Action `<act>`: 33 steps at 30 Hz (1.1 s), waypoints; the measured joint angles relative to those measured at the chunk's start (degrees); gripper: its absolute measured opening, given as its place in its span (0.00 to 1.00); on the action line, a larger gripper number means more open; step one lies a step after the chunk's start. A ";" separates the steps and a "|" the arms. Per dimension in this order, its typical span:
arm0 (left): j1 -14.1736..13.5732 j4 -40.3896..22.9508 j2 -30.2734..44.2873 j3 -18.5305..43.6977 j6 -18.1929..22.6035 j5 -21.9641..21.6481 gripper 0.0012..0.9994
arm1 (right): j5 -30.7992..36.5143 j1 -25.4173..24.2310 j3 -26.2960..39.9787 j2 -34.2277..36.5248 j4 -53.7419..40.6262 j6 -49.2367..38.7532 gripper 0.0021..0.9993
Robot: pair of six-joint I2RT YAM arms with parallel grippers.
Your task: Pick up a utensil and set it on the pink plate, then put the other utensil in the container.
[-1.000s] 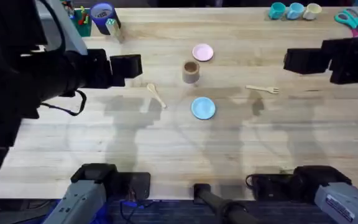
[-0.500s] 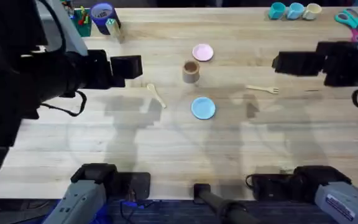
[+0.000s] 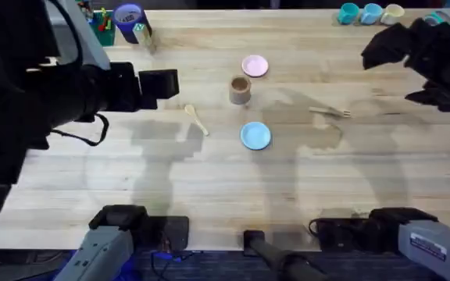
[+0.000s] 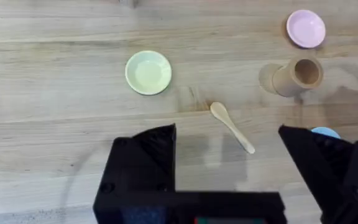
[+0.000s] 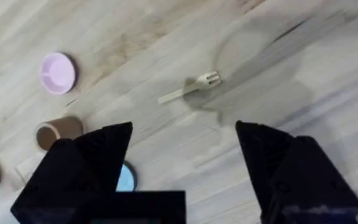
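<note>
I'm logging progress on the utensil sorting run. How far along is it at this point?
Nothing is placed yet. The wooden fork lies bare on the table, the pink plate is empty, and the wooden spoon lies outside the tan cup. In hand: the right gripper hangs open above the fork. Both placements remain; the left gripper is open too.

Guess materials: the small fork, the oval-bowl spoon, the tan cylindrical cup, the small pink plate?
Small pale fork: looks like unfinished wood, matte and table-coloured. Pale oval-bowl spoon: likewise wood, dull pale surface. Tan cylindrical cup: matte brown, maybe wood or cardboard; can't settle which. Small pink plate: uniform pastel with a smooth, faintly glossy face, probably plastic or silicone.
</note>
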 joint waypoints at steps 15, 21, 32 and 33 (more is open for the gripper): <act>0.00 1.01 0.00 0.00 0.00 0.00 0.99 | -6.25 0.27 0.30 8.37 3.73 6.43 1.00; 0.00 1.10 0.00 0.00 0.00 0.00 0.99 | -6.46 0.27 0.30 13.20 4.98 10.92 1.00; 0.00 1.32 0.01 0.00 0.00 0.00 0.99 | -4.10 0.27 0.30 20.66 2.82 25.48 1.00; 0.00 1.30 0.00 0.00 0.00 0.00 0.99 | -3.65 0.27 0.30 21.03 3.03 26.46 1.00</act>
